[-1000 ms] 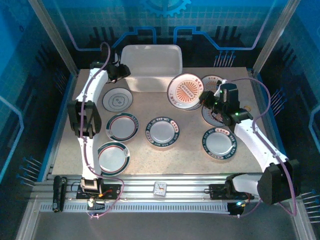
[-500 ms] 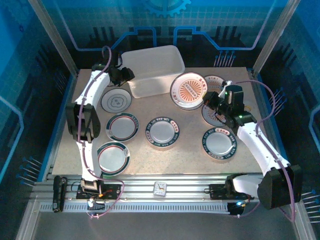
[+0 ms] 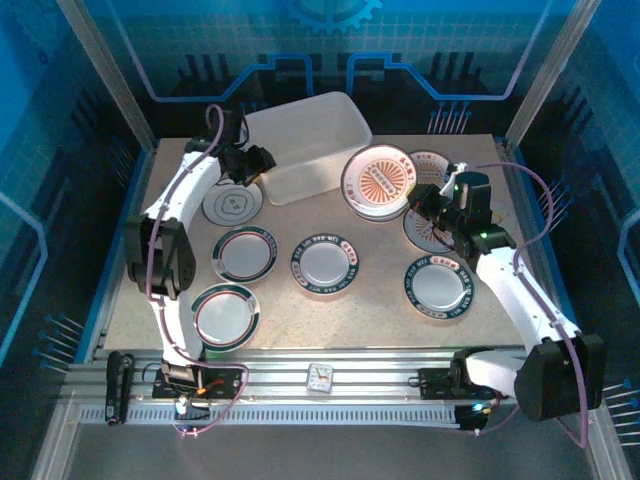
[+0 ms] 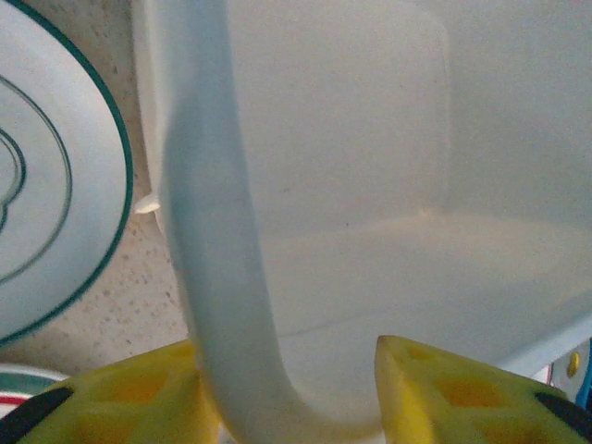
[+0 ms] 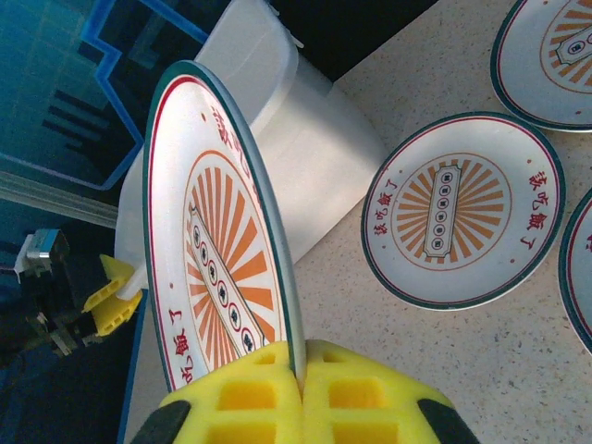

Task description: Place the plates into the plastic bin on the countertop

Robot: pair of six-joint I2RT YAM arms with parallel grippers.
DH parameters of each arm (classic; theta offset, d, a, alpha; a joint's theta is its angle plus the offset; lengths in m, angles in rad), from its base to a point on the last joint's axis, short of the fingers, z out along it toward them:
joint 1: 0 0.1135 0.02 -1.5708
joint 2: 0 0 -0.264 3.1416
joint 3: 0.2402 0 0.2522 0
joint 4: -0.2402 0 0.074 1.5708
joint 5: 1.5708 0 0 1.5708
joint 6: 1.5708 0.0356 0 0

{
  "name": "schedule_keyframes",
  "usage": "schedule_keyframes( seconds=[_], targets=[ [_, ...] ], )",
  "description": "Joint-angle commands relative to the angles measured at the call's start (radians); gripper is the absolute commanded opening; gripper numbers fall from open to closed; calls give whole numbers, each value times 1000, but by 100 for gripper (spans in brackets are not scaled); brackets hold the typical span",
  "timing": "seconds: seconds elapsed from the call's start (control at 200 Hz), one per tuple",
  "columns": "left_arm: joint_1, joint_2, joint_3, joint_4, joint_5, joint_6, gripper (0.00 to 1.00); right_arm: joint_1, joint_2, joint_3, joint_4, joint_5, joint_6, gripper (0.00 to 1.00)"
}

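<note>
Beige speckled countertop (image 3: 370,320): it is carrying everything, with plates lying flat across it and the bin sitting at its far edge.
Milky plastic bin (image 3: 305,140): it is sitting askew at the back left, with no plate lying in it yet. It is looking light and bendy, likely to skid if nudged, and the rolled rim is seeming the place to take it.
Yellow-padded left gripper (image 3: 250,163): it is straddling the bin's near-left rim corner, a finger on each side. It is loose, not pinching.
Yellow-padded right gripper (image 5: 301,356): it is clamping tight on a plate's rim.
Held sunburst plate (image 5: 222,268): it is hanging tilted, face up, clear of the counter, just right of the bin. It is looking glazed, stiff, probably slick and chippable, so I reckon it is wanting a deep edge grip and a gentle set-down.
Dark-rimmed plates (image 3: 325,264): four are lying flat nearer the arms.
Grey-motif plate (image 3: 232,205): it is lying flat just beside the bin's near-left corner.
</note>
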Motion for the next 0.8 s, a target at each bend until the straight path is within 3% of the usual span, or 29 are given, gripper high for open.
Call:
schedule_keyframes(
  seconds=[0.0, 0.135, 0.24, 0.535, 0.795],
  targets=[
    [-29, -75, -43, 21, 53, -42, 55, -13, -30, 9, 49, -33, 17, 0],
    [-36, -111, -75, 39, 50, -39, 66, -13, -26, 11, 50, -33, 19, 0],
    [-36, -116, -35, 17, 12, 43, 74, -13, -17, 20, 44, -41, 20, 0],
    [-38, -138, 22, 44, -230, 391, 77, -12, -7, 58, -25, -27, -7, 0],
    [-24, -48, 129, 40, -223, 461, 78, -4, -15, 90, -91, 0, -27, 0]
  ],
)
